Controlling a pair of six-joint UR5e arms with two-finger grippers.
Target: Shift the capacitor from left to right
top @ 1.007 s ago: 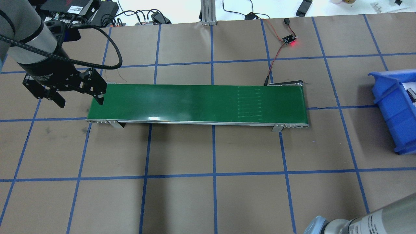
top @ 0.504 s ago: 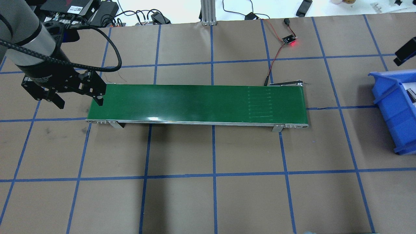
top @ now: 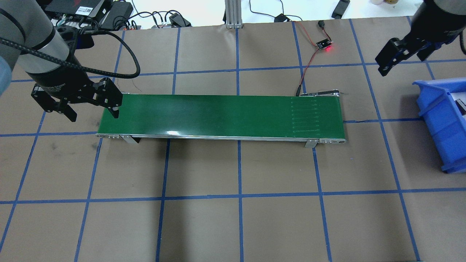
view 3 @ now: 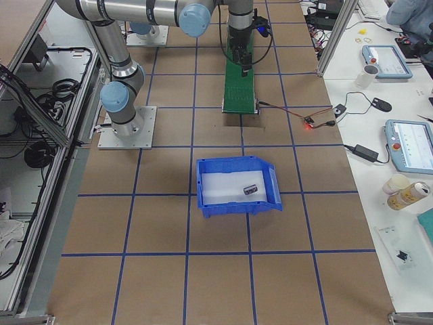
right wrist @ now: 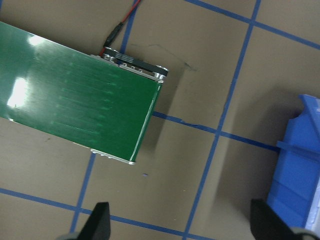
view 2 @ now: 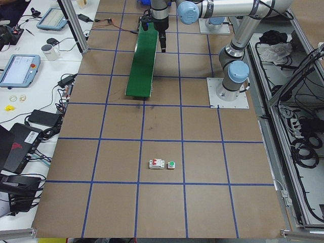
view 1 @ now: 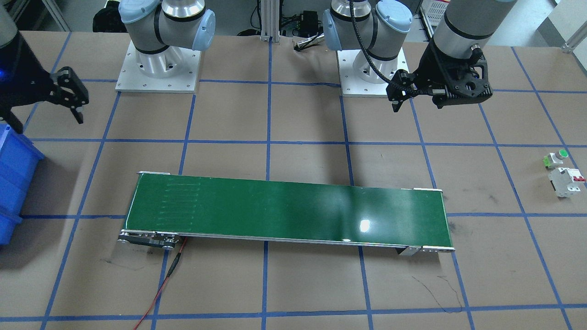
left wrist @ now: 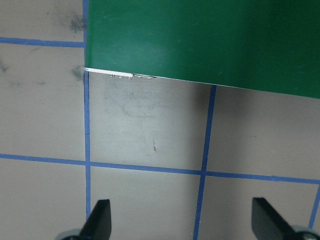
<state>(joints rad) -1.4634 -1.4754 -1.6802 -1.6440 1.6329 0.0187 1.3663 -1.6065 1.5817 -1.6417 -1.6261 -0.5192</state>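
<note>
Now that the right end effector (right wrist: 180,216) has swung in beside the blue bin (view 3: 230,207), spread wide and empty, with the capacitor (view 3: 251,190) seemingly lying inside and the left end effector (top: 93,114) likewise released, the move looks finished.

Both arms are showing silver-grey tubes with pale-blue caps on the joints, left arm (view 1: 362,23) and right arm (view 1: 165,20) alike, and each is bolting down to a white square base plate (view 1: 133,80) with small screws dotting the rim. The left pincer (top: 94,115) and right pincer (top: 402,63) are looking matte black and angular, with wedge-tipped fingers (left wrist: 100,217). A black braided cable (top: 138,69) is looping off the left wrist, whose black collar (top: 54,85) is carrying white lettering too small to read.
</note>
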